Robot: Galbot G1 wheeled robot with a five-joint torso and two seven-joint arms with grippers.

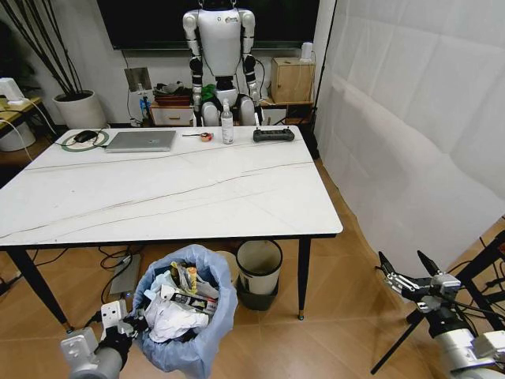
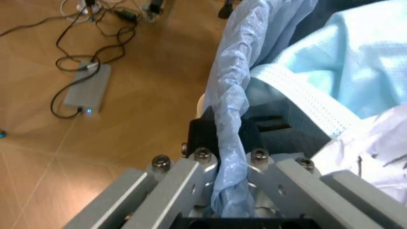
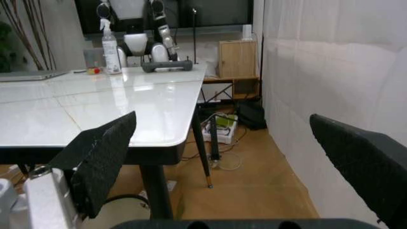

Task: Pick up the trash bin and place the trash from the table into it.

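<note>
Between the closed fingers of the left gripper (image 2: 230,191), only thin bag film holds the full trash bin (image 1: 189,316), which could tear or slip; the right gripper (image 1: 410,272) hangs spread wide.

Even indoor light is falling from above; the table (image 3: 127,102) is showing soft glare; close foreground parts are blurring.

In front of the table (image 1: 166,197), the trash bin (image 1: 207,332) has its lower part cut off by the head view's bottom edge; its wall is hidden by the blue bag. The trash (image 1: 177,304) is heaped, lower pieces buried. The left gripper (image 2: 226,157) is partly hidden by bag folds at the bin's rim. To the right of the table, the right gripper (image 1: 410,272) has its arm cut off by the picture's corner.
</note>
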